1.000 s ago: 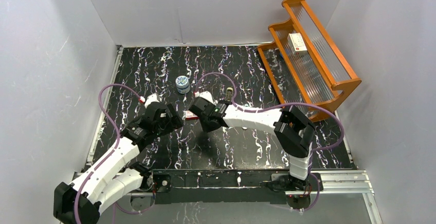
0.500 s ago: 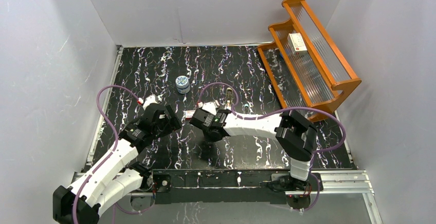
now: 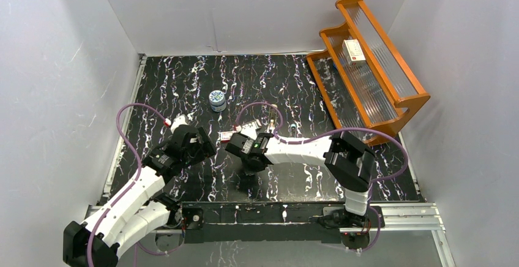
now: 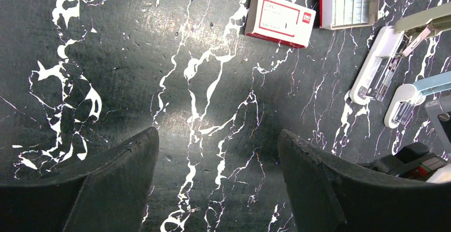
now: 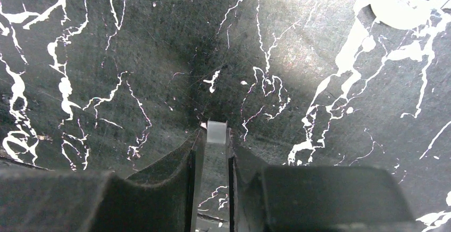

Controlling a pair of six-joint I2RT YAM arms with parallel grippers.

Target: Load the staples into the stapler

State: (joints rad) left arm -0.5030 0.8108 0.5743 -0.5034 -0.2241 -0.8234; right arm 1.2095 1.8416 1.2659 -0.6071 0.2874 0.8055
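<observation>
A short silvery-grey strip of staples [image 5: 217, 132] is pinched between the tips of my right gripper [image 5: 217, 136], which is shut on it just above the dark marbled table. The grey tray with more staples [image 4: 348, 8] lies next to its red-and-white sleeve [image 4: 278, 19]. Right of them, the cream stapler [image 4: 378, 68] lies with its lid swung open and its metal rail showing. My left gripper [image 4: 218, 136] hangs open over bare table, nearer than the sleeve and holding nothing. In the top view the right gripper [image 3: 246, 168] is beside the left gripper [image 3: 207, 146].
A light blue stapler [image 4: 420, 94] lies just right of the cream one. A round blue-and-white tin [image 3: 216, 100] stands farther back. A wooden rack [image 3: 401, 98] with a white box [image 3: 354, 49] fills the back right corner. White walls close in the table.
My right arm has drawn back toward the near edge, away from the tray and sleeve. The left arm has shifted only slightly and stays open.
</observation>
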